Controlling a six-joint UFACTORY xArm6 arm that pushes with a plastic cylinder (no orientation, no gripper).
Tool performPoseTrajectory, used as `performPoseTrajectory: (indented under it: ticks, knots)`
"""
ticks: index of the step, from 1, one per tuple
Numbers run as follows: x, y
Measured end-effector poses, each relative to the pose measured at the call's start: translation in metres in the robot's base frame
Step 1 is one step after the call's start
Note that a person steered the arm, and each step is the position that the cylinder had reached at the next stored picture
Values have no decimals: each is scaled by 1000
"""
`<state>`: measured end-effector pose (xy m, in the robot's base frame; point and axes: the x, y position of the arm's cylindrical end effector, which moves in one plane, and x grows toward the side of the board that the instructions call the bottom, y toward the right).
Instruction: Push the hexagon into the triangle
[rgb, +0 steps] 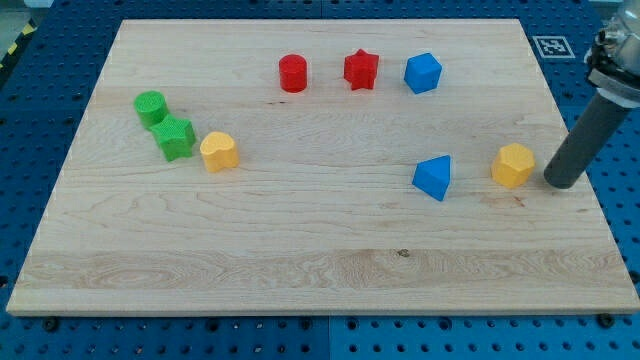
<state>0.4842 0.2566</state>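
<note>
Wooden board: our tip, bare rod holding nothing, right of yellow hexagon; we push straight left toward blue triangle.

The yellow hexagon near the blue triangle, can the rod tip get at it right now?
Probably yes. My tip sits just to the view's right of the yellow hexagon, nothing between them, and the blue triangle lies beyond.

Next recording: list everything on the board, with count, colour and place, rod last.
green cylinder: 1, green, view's left
green star: 1, green, touching the cylinder's lower right
yellow heart: 1, yellow, right of the green star
red cylinder: 1, red, top centre
red star: 1, red, top centre
blue cube: 1, blue, right of the red star
blue triangle: 1, blue, right of centre
yellow hexagon: 1, yellow, right of the triangle
wooden board: 1, light wood
my tip: 1, dark, just right of the yellow hexagon
</note>
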Motion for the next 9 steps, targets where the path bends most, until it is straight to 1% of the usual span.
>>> performPoseTrajectory:
  ticks: [1,2,3,4,9]
  knots:
    - [-2,-1]
    - [-15,-6]
    - [-17,-14]
    - [-9,-29]
    - [-3,-158]
